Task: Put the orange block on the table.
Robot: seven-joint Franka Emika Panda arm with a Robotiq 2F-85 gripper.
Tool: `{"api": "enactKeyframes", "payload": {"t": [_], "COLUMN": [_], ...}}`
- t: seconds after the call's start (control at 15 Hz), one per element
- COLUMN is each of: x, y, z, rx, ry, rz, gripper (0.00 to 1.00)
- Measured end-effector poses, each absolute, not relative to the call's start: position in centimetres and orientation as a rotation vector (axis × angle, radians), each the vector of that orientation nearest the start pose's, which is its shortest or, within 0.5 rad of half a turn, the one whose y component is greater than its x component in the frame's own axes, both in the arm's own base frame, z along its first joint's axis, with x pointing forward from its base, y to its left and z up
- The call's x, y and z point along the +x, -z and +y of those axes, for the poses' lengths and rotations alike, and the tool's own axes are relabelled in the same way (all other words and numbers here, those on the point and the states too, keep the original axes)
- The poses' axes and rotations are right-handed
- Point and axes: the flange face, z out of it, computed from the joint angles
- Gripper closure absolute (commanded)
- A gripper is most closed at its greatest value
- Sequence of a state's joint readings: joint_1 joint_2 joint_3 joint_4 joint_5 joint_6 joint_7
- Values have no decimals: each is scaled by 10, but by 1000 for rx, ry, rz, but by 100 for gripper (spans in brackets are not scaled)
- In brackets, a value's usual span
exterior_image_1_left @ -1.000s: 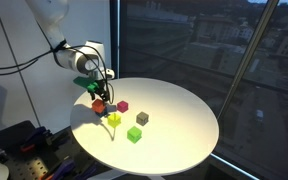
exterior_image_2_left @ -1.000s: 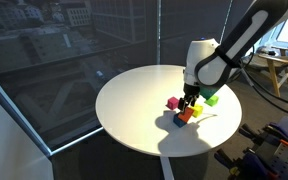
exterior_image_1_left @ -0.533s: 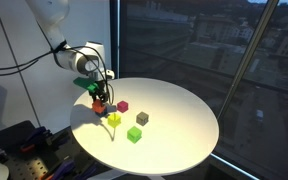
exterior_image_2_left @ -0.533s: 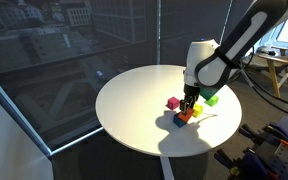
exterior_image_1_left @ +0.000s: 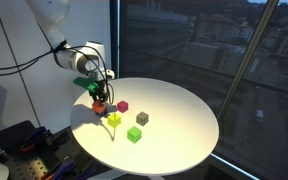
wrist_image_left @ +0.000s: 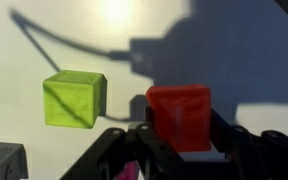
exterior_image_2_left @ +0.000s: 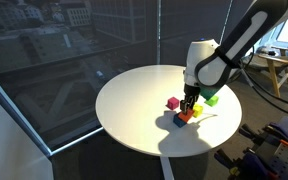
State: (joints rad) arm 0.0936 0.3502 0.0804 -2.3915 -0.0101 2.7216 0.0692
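Note:
The orange block (wrist_image_left: pixel 179 115) is a small orange-red cube, clamped between the two black fingers of my gripper (wrist_image_left: pixel 179 132), which is shut on it. In both exterior views the gripper (exterior_image_1_left: pixel 97 96) (exterior_image_2_left: pixel 189 101) points straight down at the near-robot side of the round white table (exterior_image_1_left: pixel 174 110) (exterior_image_2_left: pixel 134 100), with the orange block (exterior_image_1_left: pixel 98 105) (exterior_image_2_left: pixel 184 117) at its tips. The block rests on top of a blue cube.
A yellow-green cube (wrist_image_left: pixel 74 98) (exterior_image_1_left: pixel 113 119) lies close beside the orange block. A magenta cube (exterior_image_1_left: pixel 122 105) (exterior_image_2_left: pixel 172 103), a green cube (exterior_image_1_left: pixel 142 118) (exterior_image_1_left: pixel 134 134) and a grey cube (wrist_image_left: pixel 2 162) stand nearby. The table edge (exterior_image_1_left: pixel 79 125) runs just behind the gripper.
The fingers have closed onto the orange block. Arm and cubes stay where they were.

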Motion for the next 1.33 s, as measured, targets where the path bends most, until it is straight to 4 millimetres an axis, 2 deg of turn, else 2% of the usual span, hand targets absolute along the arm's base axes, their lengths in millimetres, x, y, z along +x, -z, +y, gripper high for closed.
{"api": "enactKeyframes", "payload": {"t": [0.67, 1.07, 1.33], "x": [482, 489, 494], "y": [-183, -200, -205], "z": [95, 93, 91], "rx": [-3126, -3138, -3147], "ry": [-164, -121, -98], "rz": [-203, -210, -216], "gripper": [72, 72, 72]}}
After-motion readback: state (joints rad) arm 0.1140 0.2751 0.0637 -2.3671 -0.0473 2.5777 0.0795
